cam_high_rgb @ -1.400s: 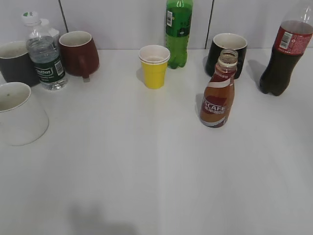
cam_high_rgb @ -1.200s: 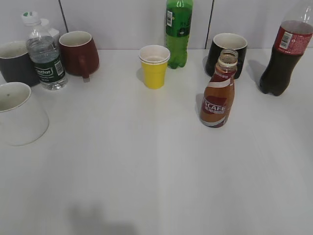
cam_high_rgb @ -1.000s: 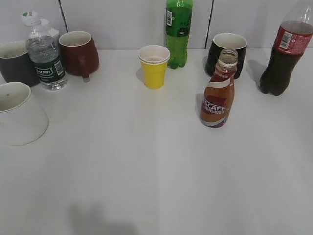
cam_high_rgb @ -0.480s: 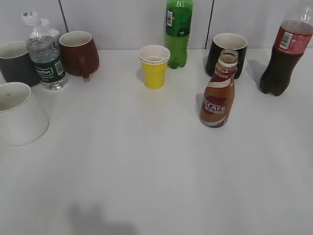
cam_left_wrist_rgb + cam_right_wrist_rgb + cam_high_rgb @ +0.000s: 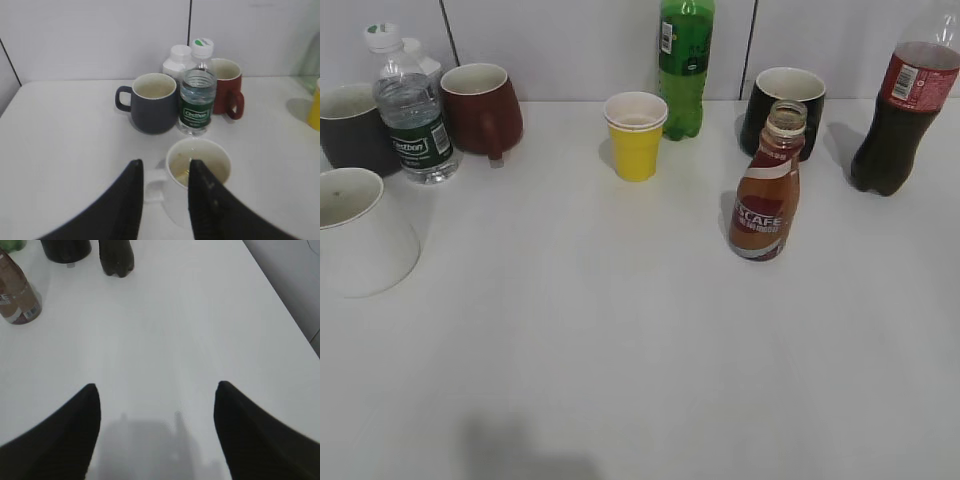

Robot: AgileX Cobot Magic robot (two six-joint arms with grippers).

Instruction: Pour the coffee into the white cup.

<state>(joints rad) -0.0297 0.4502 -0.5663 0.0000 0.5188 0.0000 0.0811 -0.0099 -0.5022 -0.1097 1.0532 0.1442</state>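
Observation:
The coffee bottle (image 5: 764, 205), light brown with a red-and-white label and no cap, stands upright right of centre; it also shows at the top left of the right wrist view (image 5: 17, 297). The white cup (image 5: 360, 235) stands at the table's left edge. In the left wrist view my left gripper (image 5: 164, 167) is part open, not yet around the white cup (image 5: 210, 155). My right gripper (image 5: 156, 390) is wide open and empty over bare table. Neither gripper shows in the exterior view.
Along the back stand a dark grey mug (image 5: 350, 125), a water bottle (image 5: 412, 110), a red-brown mug (image 5: 482, 108), a yellow paper cup (image 5: 636, 135), a green bottle (image 5: 684, 65), a black mug (image 5: 785, 105) and a cola bottle (image 5: 905, 110).
The white cup has not moved. The coffee bottle and the other things have not moved.

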